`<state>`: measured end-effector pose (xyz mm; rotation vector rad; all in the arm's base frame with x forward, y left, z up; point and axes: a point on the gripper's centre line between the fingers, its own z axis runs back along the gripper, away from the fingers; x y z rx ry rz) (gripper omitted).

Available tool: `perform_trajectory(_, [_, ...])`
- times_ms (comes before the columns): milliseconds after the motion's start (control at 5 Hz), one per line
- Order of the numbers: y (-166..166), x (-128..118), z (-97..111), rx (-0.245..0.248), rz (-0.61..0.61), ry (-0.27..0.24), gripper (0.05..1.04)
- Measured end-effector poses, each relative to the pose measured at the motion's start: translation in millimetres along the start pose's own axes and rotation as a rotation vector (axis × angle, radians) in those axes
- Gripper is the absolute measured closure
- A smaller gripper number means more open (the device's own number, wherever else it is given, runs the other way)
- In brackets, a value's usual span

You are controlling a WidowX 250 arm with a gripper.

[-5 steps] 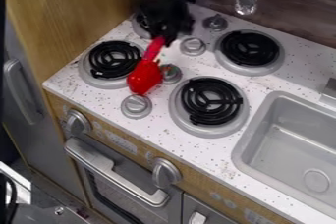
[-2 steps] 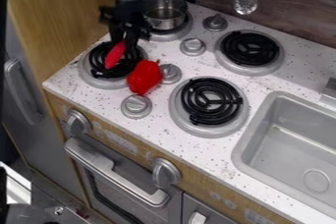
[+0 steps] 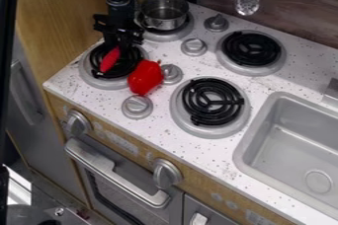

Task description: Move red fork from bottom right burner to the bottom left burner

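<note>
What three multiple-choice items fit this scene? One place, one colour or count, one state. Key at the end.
1. Where does the red end of the fork show?
A) over the sink
B) over the bottom left burner
C) over the top right burner

2. What colour is the body of the pepper?
A) yellow
B) purple
C) red

3. How does the pot sit?
A) upright, lid off
B) on its side
C) upside down

Key:
1 B: the red end shows within that burner's outline, below the hand.
2 C: the body is red, with a small green stem.
3 A: the open top faces up, with the inside in view.
</note>
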<state>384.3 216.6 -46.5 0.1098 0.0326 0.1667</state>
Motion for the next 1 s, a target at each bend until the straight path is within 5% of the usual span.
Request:
perform_trajectory(400, [-8, -11, 2, -0.041, -0.027, 0.003, 0.121])
perform_trajectory(800, [-30, -22, 51, -0.055, -0.059, -0.13, 0.087])
perform_trajectory(1000, [-52, -31, 58, -0.05, -0.123, -0.114, 0.087])
